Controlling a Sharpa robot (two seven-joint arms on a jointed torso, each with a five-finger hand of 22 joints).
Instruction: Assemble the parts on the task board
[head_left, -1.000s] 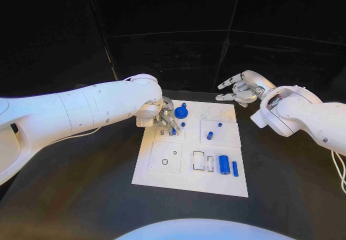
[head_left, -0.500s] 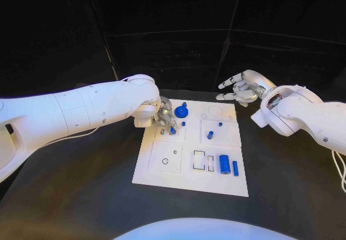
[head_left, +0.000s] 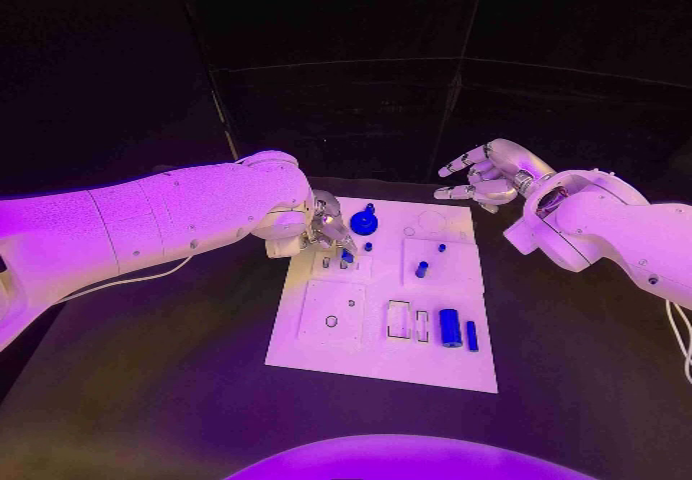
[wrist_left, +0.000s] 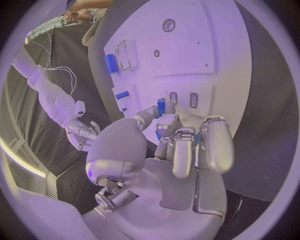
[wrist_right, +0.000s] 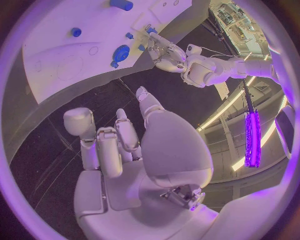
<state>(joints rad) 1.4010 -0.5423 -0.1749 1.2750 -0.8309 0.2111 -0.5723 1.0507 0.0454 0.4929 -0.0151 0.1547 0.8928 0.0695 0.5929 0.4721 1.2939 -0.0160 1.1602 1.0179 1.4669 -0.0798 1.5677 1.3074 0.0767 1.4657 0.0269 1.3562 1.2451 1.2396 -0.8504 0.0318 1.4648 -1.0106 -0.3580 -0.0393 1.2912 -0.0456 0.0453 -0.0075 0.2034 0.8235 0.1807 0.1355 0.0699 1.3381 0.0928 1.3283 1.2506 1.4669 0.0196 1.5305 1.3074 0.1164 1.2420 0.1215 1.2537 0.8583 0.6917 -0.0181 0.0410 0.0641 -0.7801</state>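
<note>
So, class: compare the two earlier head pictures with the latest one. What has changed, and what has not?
The left hand has edged slightly towards the board's far left corner, holding a small blue part throughout. The right hand stayed open beyond the task board; the loose parts did not move.

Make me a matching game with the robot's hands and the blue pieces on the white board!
Things:
1. left hand
2. right hand
3. blue cylinder
4. round blue knob

Places:
A. lying at the near end of the task board
B. off the board, past its far right corner
C. over the board's far left part, fingers pinching a small blue part
D. on the board's far end

Pairs: 1-C, 2-B, 3-A, 4-D
</note>
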